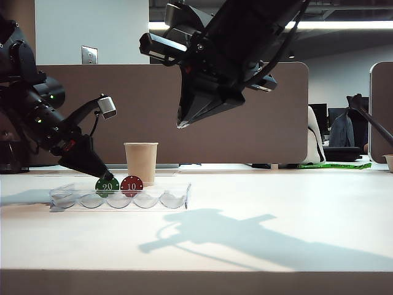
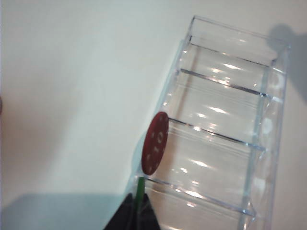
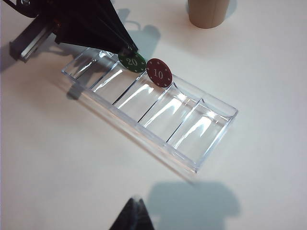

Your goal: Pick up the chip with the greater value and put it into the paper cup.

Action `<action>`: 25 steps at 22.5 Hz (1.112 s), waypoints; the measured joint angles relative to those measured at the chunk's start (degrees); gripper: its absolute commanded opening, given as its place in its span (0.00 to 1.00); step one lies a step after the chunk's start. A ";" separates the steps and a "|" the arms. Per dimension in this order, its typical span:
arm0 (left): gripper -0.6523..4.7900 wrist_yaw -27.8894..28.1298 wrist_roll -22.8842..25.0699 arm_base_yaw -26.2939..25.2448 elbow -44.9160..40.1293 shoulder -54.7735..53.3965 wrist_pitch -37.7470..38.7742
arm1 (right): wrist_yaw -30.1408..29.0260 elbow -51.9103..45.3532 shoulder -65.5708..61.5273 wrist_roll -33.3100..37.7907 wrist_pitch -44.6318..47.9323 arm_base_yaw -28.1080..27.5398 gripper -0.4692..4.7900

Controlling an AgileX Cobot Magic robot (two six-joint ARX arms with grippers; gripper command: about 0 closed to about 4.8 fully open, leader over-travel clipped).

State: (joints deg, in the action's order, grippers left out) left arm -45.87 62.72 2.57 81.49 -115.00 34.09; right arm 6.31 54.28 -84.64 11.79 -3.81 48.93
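The green chip marked "20" [image 1: 107, 185] stands on edge in the clear chip tray [image 1: 178, 198], beside the red chip marked "10" [image 1: 131, 184]. My left gripper [image 1: 108, 177] reaches down from the left and is shut on the green chip's top edge. In the left wrist view the green chip [image 2: 139, 191] shows edge-on between the closed black tips of my left gripper [image 2: 135, 211], with the red chip [image 2: 155, 143] just past it. The tan paper cup [image 1: 141, 163] stands upright right behind the tray. My right gripper [image 1: 182, 124] hangs high above the table, shut and empty.
The tray [image 3: 211, 139] has several scalloped slots, bare apart from the two chips near the middle. The paper cup [image 3: 208, 12] sits close to the tray. A grey partition runs behind the table.
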 measured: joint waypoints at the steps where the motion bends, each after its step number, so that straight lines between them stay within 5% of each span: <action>1: 0.11 0.00 -0.20 0.00 0.00 0.00 0.00 | 0.02 0.00 0.00 0.00 0.00 0.00 0.08; 25: 0.11 -0.81 -2.21 0.00 4.31 1.31 1.79 | 0.07 0.00 0.00 0.00 -1.11 0.00 0.08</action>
State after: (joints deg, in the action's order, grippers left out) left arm -46.68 60.51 2.57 85.80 -113.69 35.88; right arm 6.37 54.28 -84.64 11.79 -4.93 48.93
